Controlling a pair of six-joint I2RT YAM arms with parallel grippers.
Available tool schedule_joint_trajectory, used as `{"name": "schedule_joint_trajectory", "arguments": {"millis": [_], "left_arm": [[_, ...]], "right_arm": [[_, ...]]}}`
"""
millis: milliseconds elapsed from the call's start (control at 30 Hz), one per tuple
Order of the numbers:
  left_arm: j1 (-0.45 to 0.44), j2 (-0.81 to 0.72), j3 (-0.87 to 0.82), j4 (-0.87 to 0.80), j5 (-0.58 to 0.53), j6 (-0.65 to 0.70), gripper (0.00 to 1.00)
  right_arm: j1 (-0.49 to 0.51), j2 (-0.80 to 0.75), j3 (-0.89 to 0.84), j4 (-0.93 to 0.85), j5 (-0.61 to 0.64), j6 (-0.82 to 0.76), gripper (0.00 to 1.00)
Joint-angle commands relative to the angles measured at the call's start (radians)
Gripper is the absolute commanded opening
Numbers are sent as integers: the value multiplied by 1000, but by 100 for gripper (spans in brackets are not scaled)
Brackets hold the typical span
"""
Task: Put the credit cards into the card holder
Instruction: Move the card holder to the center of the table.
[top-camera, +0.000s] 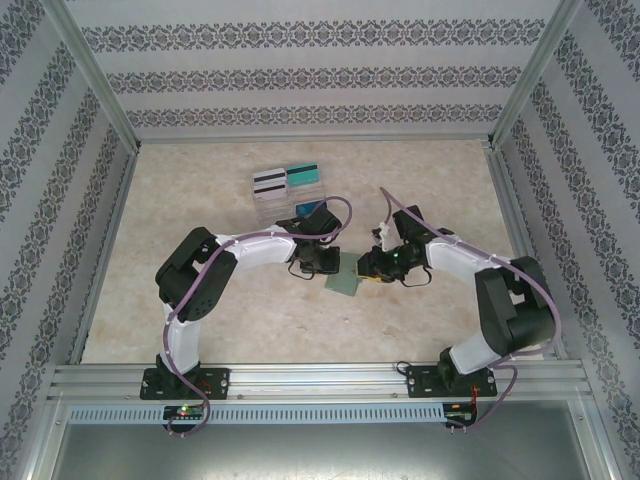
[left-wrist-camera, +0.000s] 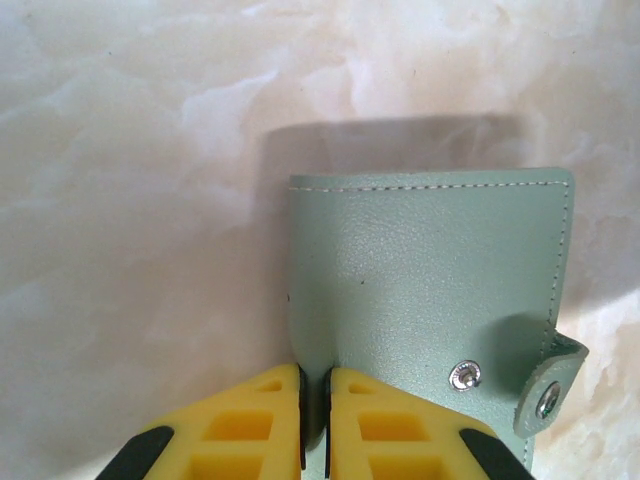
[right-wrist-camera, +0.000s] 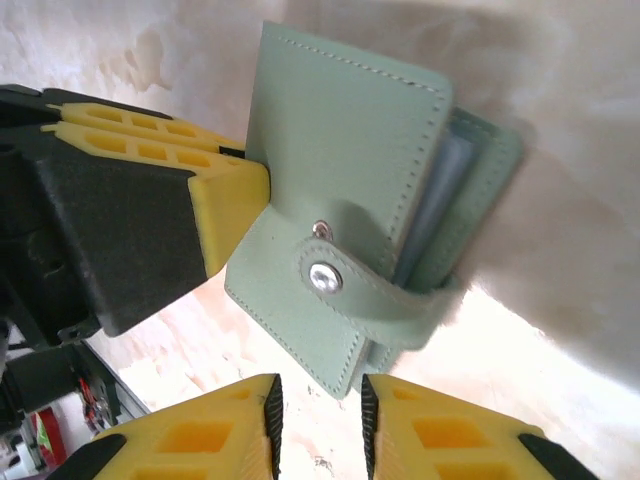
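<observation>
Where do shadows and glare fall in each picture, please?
Left wrist view: the card holder casts a soft dark shadow on the table above and left of it. Right wrist view: the table below the card holder is washed out by glare, and shaded to its right. Top view: light is even, without strong glare.

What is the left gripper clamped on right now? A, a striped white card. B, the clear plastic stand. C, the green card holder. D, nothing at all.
C: in its wrist view the left gripper is pinched shut on the near edge of the card holder.
</observation>
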Motion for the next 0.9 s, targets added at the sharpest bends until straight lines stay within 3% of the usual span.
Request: {"name": "schedule_joint_trajectory", "arguments": {"millis": [0,133,867], "left_arm": [[-22,37,-12,-3,6,6,12],[-24,49,0,-2,21,6,13],[-40,34,47,-50,26,13,15]], "right_arm": [[-31,-58,-35,40,-15,26,30],[-29,-10,-46,93,-71,55,30],[17,145,-21,268,-83,125,28]]}}
